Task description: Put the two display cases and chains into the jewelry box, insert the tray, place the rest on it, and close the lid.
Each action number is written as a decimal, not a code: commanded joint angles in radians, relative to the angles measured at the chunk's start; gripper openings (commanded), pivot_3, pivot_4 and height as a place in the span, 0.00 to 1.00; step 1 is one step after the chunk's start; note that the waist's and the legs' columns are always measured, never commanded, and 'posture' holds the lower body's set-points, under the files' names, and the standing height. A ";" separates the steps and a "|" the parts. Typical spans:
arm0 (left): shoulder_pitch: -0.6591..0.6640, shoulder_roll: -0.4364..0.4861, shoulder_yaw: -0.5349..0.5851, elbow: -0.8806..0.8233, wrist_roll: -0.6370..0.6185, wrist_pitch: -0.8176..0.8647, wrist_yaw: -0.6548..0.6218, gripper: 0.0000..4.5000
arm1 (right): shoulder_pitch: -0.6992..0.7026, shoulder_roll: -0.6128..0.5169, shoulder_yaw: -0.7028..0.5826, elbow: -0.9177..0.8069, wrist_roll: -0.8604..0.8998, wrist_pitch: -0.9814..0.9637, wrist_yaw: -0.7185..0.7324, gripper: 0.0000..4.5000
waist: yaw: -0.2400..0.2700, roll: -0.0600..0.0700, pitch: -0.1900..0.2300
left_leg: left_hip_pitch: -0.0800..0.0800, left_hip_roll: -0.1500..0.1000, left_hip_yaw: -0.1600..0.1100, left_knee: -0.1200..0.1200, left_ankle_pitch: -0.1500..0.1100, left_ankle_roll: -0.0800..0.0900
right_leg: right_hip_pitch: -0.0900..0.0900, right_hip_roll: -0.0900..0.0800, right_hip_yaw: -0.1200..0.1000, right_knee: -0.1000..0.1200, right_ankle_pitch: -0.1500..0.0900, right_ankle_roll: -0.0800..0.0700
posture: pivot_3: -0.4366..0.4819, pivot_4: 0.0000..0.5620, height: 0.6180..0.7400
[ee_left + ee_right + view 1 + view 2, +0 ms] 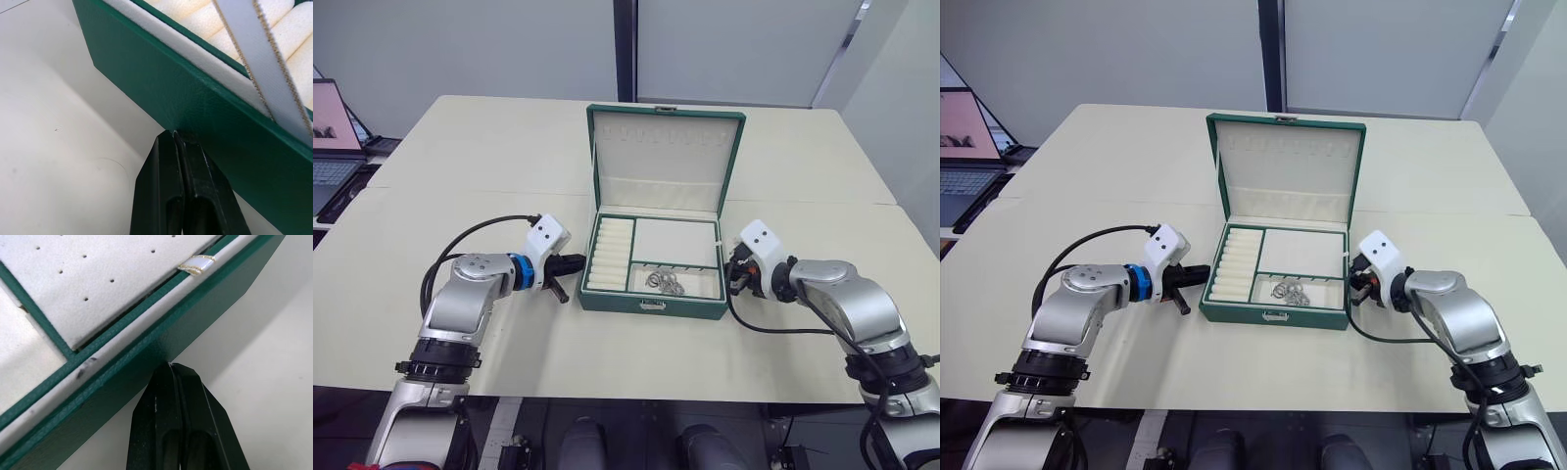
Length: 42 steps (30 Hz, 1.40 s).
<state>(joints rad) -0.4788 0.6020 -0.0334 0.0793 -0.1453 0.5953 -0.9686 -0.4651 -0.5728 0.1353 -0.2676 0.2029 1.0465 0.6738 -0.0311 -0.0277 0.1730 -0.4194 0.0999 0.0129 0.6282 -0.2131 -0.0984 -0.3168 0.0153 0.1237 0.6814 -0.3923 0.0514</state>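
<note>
The left pincer (pixel 570 262) is closed on nothing, its black fingers (pixel 171 196) pressed together with their tips against the outer left wall of the jewelry box (pixel 651 305), low on the green side. The right pincer (pixel 1355 275) mirrors it on the opposite wall, also shut and empty, fingers (pixel 181 421) touching the green side well below the cream rim. With one tip on each side, the arms look set to steady or square the box between them on the surface (pixel 460 176) rather than to pick anything up. Between the two pincers the tray (pixel 654 257) already sits inside the box, its ribbed ring rolls (pixel 610 253) nearest the left pincer and a flat perforated pad toward the right one. A small heap of silvery pieces (pixel 665 284) lies in the front compartment of the tray, so the loose items seem to be placed. No display cases can be seen; they are presumably under the tray. Beyond the pincers, the lid (pixel 666 157) stands upright on its hinge, and closing it appears to be the step left.
</note>
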 commanded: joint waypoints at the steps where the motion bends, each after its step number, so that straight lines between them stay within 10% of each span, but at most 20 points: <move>1: -0.005 -0.010 -0.026 -0.102 -0.055 0.025 -0.025 0.01 | -0.014 0.025 -0.002 -0.105 0.070 -0.006 0.025 0.00 | 0.000 0.000 0.000 | 0.000 0.000 0.000 0.000 0.000 0.000 | 0.000 0.000 0.000 0.000 0.000 0.000 | 0.48 0.27 1.00; 21: 0.086 0.141 0.204 -0.099 -0.120 -0.089 -0.002 0.01 | 0.005 -0.105 -0.097 -0.075 0.094 -0.052 0.061 0.00 | 0.001 0.000 0.000 | 0.001 0.000 0.000 0.000 0.000 0.000 | 0.000 0.000 0.000 0.000 0.000 0.000 | 0.48 0.27 1.00; 28: 0.156 0.247 0.465 -0.329 -0.521 0.166 -0.149 0.01 | -0.046 -0.189 -0.202 -0.003 0.142 -0.069 0.093 0.00 | -0.004 -0.001 0.001 | 0.000 0.000 0.000 -0.001 0.000 0.000 | 0.000 0.000 0.000 -0.001 0.000 0.000 | 0.48 0.27 1.00; 42: 0.496 0.355 0.756 -0.584 -0.781 0.285 -0.214 0.01 | -0.579 -0.155 -0.070 0.705 0.018 -0.409 0.236 0.00 | -0.028 0.003 0.002 | 0.002 0.000 0.002 -0.001 -0.002 0.003 | 0.000 -0.001 0.002 -0.001 0.000 0.000 | 0.48 0.27 1.00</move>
<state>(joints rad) -0.0007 0.9624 0.6740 -0.4756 -0.9230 0.9097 -1.1868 -0.9927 -0.7345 0.0559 0.3552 0.2519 0.7193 0.8829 -0.0594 -0.0245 0.1754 -0.4168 0.1001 0.0151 0.6272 -0.2150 -0.0951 -0.3172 0.0142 0.1257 0.6806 -0.3923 0.0514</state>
